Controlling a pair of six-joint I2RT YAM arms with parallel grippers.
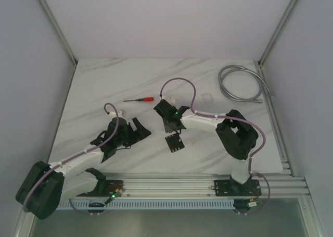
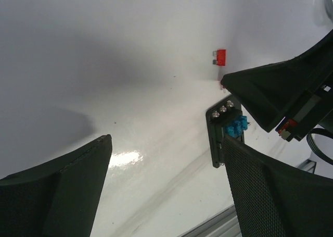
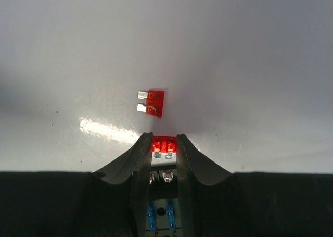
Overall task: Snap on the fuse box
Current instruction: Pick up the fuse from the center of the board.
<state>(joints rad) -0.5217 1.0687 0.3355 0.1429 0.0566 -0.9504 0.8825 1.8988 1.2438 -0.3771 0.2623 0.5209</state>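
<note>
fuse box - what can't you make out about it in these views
Right wrist view: the fuse box shows only as a strip between the right gripper fingers, which hide its sides; whether they press on it cannot be told.
Left wrist view: a left gripper finger and the right gripper cover its lower and right parts.
Top view: too small to read its face.

Fuse box (image 3: 161, 200): flanks hidden behind the fingers of right claw (image 3: 164, 138), near end cut off at frame bottom. From left wrist, a finger of left claw (image 2: 166, 140) covers part of it. From above, slots too small to tell.
</note>
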